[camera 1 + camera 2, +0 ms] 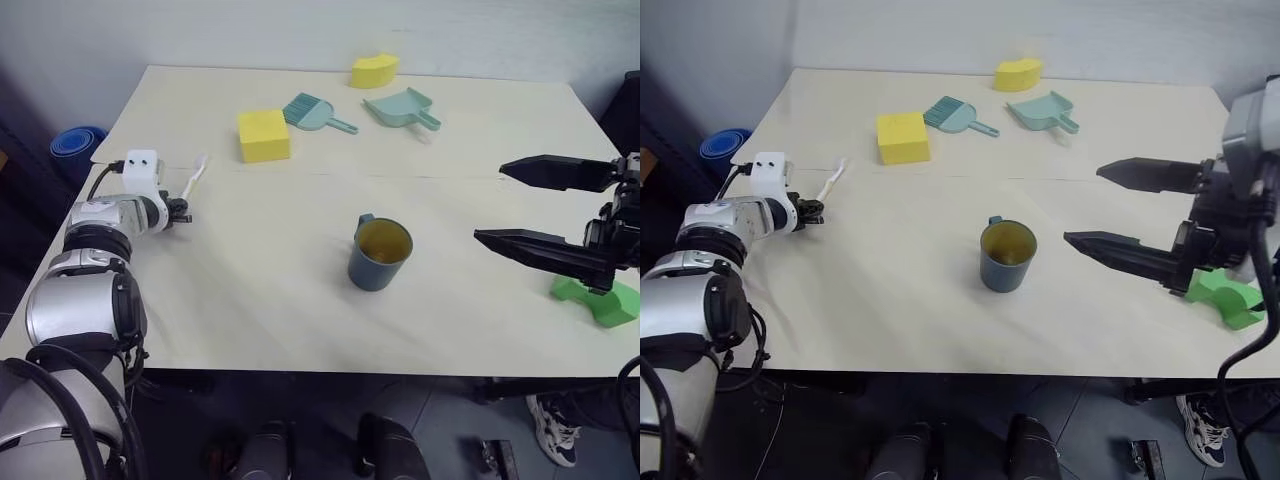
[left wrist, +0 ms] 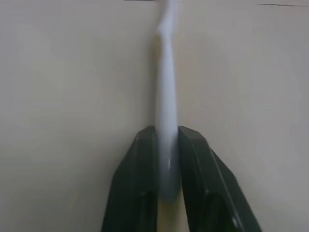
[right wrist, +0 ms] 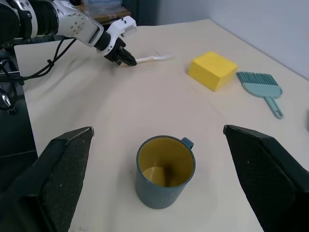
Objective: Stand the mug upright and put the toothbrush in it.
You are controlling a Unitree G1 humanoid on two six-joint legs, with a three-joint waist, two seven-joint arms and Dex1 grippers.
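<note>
From my station, the left gripper has its two black fingers pressed against the end of the toothbrush handle, one on each side, with no gap left between pad and plastic. The toothbrush is a thin, smooth, pale shaft running away from the fingers. Its head is blurred and cut off at the frame edge in the left wrist view, so I cannot make out the bristles there. In the head views it lies at the left side of the table, pointing toward the far side. I cannot tell whether it rests on the surface or is lifted clear.

The right gripper hangs at the right with its fingers spread wide and nothing between them; they are long, tapered and matt black. Part of that arm hides a green object at the near right edge.

The mug stands upright near the table's centre, well apart from the toothbrush, smooth dark blue-grey outside, yellowish inside, handle toward the far side.

A yellow block sits beyond it to the left.
</note>
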